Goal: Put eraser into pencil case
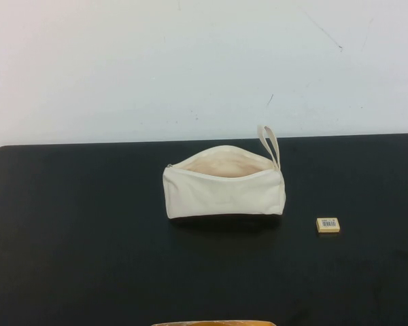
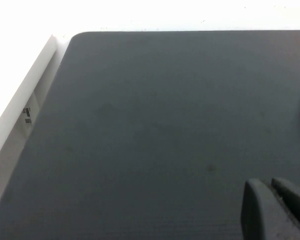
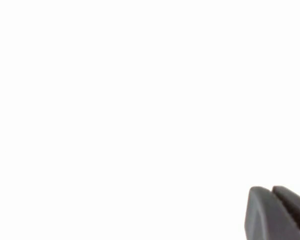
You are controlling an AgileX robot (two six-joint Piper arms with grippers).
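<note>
The cream-white pencil case [image 1: 224, 190] stands on the black table mat [image 1: 81, 238] in the middle, its zip open at the top and its loop strap [image 1: 269, 144] at the right end. The tan-yellow eraser [image 1: 328, 225] with a barcode label lies on the mat to the right of it, apart from it. Neither gripper shows in the high view. My left gripper [image 2: 270, 187] is shut and empty over bare mat. My right gripper [image 3: 271, 190] is shut and empty against a white background.
A white wall [image 1: 190, 61] stands behind the table. The mat's far left corner [image 2: 72, 36] and a white edge [image 2: 20, 105] show in the left wrist view. A tan object [image 1: 214, 323] sits at the mat's front edge.
</note>
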